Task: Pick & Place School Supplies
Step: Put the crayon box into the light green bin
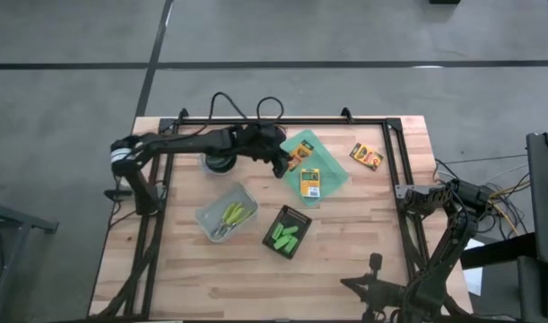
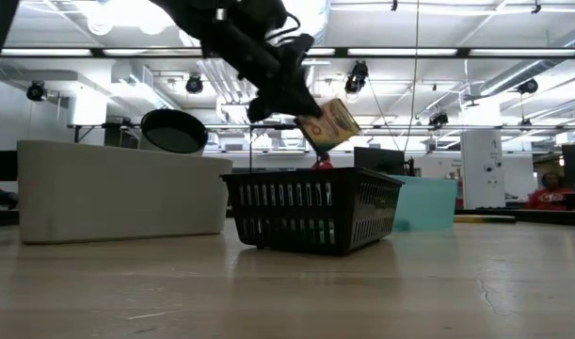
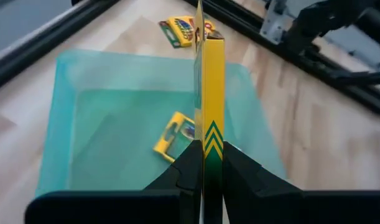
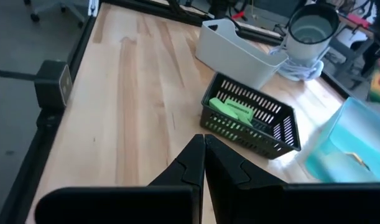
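Left gripper (image 3: pixel 205 163) clamps one crayon box (image 3: pixel 212 93) edge-up above green tray (image 3: pixel 102 118). Three crayon boxes: held, second (image 1: pixel 309 182) in tray, third (image 1: pixel 366 156) on table. Right gripper (image 4: pixel 204 155) pinched together, over table's front right part.

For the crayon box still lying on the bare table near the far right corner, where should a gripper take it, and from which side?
The crayon box lies flat on the wooden table, outside the green tray, with nothing touching it. Probably best: come straight down from above and pinch across its two long edges, since its flat pose leaves only thin sides to grip. The left gripper already holds another crayon box; the right gripper waits, shut.
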Tool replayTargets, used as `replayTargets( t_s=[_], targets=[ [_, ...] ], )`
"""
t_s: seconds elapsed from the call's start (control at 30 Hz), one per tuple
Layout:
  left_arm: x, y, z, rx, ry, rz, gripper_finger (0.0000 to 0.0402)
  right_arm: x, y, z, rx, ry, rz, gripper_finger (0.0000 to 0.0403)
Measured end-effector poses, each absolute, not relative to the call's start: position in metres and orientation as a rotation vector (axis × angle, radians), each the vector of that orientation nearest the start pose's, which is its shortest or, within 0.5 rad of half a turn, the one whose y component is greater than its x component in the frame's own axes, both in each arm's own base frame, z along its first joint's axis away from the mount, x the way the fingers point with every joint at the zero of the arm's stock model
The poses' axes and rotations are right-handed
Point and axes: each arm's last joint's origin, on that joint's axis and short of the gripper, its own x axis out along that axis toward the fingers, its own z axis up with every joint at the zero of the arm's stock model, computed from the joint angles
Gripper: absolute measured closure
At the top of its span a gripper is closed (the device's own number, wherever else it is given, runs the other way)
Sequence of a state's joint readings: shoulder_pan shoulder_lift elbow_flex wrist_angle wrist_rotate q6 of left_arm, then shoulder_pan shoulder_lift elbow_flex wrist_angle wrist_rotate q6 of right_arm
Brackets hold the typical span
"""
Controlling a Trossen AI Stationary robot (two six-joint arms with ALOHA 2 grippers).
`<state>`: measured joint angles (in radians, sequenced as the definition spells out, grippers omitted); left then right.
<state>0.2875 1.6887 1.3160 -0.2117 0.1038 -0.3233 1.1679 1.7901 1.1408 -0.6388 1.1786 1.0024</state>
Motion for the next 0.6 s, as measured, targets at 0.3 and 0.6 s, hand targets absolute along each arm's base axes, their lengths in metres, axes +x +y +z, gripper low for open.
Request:
replayTargets(
  t_s=[0.3, 0.6],
  targets=[
    [0.404, 0.137, 0.274, -0.29, 0.782, 0.214, 0.036, 0.157, 0.292, 0.185, -0.214, 0.41, -0.24, 0.0394],
    [0.427, 0.149, 0.271, -0.24, 0.828, 0.175, 0.036, 0.162, 0.288, 0.183, -0.214, 0.412, -0.261, 0.0394]
  ],
)
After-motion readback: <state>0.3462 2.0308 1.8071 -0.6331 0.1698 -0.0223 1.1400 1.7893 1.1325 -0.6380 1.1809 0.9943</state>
